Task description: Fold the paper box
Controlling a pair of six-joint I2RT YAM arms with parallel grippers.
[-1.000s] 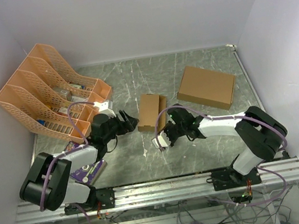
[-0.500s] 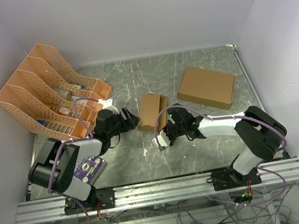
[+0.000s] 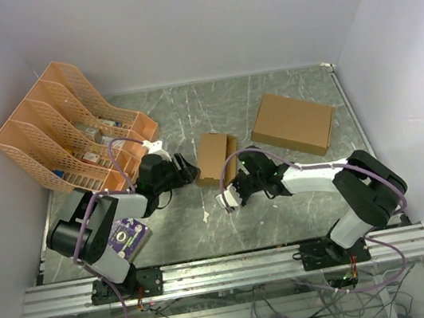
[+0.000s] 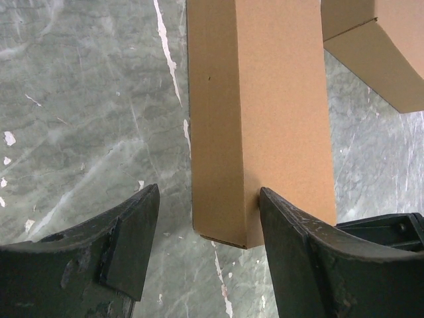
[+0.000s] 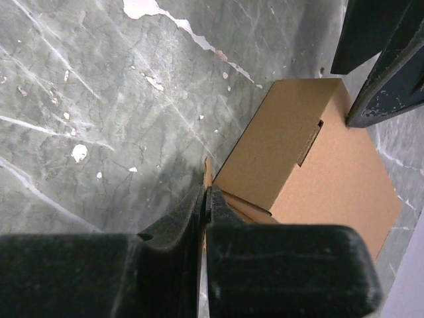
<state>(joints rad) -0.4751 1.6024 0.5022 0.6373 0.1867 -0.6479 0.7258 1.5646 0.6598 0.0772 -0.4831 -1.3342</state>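
The paper box [image 3: 213, 157] is a small narrow brown box lying on the table's middle. My left gripper [image 3: 189, 171] is open at the box's near left corner. In the left wrist view the box [image 4: 265, 112] has its near end between my open fingers, and the right finger [image 4: 298, 252] touches its top edge. My right gripper [image 3: 235, 179] is at the box's near right side. In the right wrist view it [image 5: 207, 199] is shut on a thin flap edge of the box [image 5: 298, 152].
A larger brown cardboard box [image 3: 293, 123] lies at the back right. An orange file rack [image 3: 71, 133] stands at the back left. A purple item [image 3: 126, 239] lies by the left arm's base. Grey walls close the table on three sides.
My left arm has lowered its open gripper a little at the box's near left corner. The right gripper and the box have stayed put.
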